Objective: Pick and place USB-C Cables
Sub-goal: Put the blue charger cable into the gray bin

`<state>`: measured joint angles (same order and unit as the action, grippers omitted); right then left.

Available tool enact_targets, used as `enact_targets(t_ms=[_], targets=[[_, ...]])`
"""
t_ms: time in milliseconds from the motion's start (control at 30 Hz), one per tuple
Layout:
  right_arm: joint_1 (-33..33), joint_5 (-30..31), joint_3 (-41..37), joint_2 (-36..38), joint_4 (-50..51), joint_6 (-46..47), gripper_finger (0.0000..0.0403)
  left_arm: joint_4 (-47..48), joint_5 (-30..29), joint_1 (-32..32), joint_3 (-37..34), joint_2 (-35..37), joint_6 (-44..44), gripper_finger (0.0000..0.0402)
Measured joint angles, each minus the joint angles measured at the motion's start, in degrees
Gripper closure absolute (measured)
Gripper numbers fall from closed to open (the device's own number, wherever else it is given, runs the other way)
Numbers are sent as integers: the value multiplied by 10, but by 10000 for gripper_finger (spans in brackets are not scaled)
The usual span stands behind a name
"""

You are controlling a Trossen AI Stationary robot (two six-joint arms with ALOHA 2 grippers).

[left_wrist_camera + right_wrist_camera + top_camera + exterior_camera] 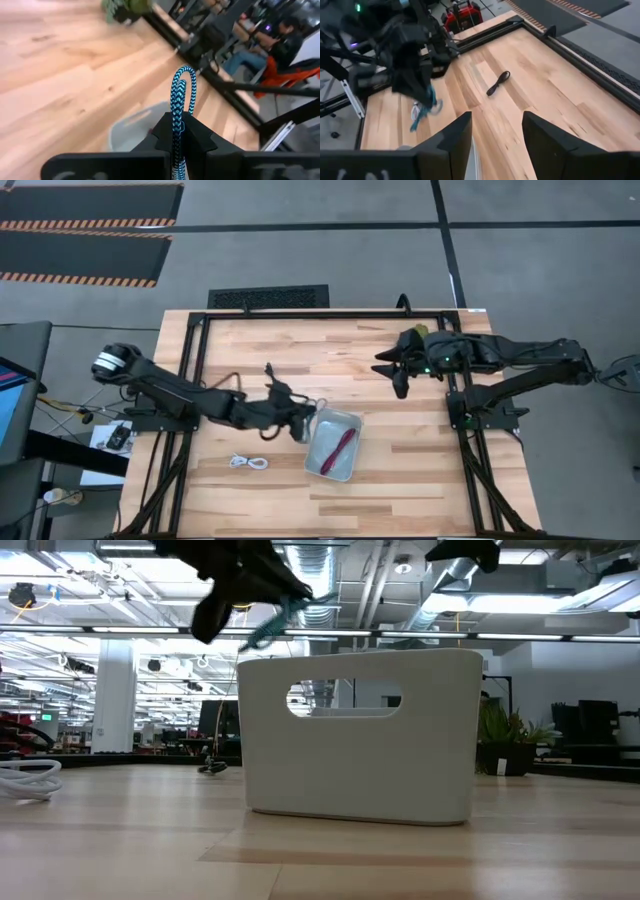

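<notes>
Gripping the teal-blue cable [178, 107] between clenched fingers, the left tool [300, 426] hangs in the air just beside the back-left corner of the tray [352, 422]; the looped cable stands up out of the tool in the left wrist view and dangles from it in the low view, clear of the surface [400, 480]; the tray's grey rim shows below the tool, so the drop looks close but not yet made. Inside the tray lies the magenta-red cable [340, 450], already placed. Outside it, the white cable [249, 463] sits coiled on the surface near the front-left, and the black cable [498, 82] lies on bare wood toward the back; both appear still to be fetched. Roughly one of four is done, a second in hand. Farther off, the right tool [399, 379] waits with its fingers spread, released and empty, above the back-right of the surface.
</notes>
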<state>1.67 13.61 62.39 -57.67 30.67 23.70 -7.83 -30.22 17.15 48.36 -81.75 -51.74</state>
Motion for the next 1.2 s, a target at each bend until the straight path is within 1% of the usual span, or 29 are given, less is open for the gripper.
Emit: enact_targets(t_ms=[133, 433, 533, 633, 833, 1000, 1133, 1200], targets=[[2, 0, 0, -4, 4, -2, 209, 7, 0, 6, 53, -73, 9, 397], [2, -2, 0, -20, 5, -2, 209, 83, -5, 3, 198, -218, 41, 397], [2, -2, 0, -20, 8, -2, 211, 116, 5, 2, 236, -257, 31, 397], [2, -2, 0, -23, 8, -2, 213, 124, 35, 2, 251, -289, 11, 397], [2, -2, 0, -23, 7, -11, 213, 140, 77, -6, 252, -320, -24, 397], [2, -2, 0, -23, 6, -15, 216, 155, 77, -14, 246, -319, -33, 397], [2, -2, 0, -23, 5, -17, 214, 160, 106, -22, 246, -319, -33, 383], [2, -2, 0, -23, 5, -17, 214, 162, 107, -22, 246, -325, -35, 370]])
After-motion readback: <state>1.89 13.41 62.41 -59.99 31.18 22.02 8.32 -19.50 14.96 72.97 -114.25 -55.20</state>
